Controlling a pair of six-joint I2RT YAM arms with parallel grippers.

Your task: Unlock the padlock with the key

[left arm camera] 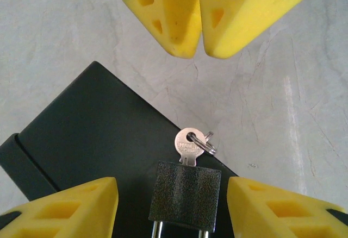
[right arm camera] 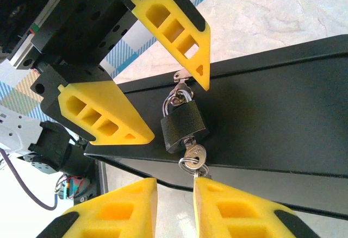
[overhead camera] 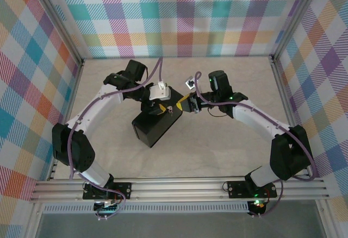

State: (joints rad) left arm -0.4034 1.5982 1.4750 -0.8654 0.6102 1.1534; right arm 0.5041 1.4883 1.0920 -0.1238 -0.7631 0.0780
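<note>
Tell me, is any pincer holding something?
Nothing is held: the left pincer straddles the padlock with gaps, the right pincer sits clear of the key.

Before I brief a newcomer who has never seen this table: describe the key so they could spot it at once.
Find the black box lying mid-table between the two arms. A small dark grey padlock sits against it, and the key sticks out of the padlock's end opposite the shackle. It is the pale silvery round-headed piece carrying a thin wire ring.
</note>
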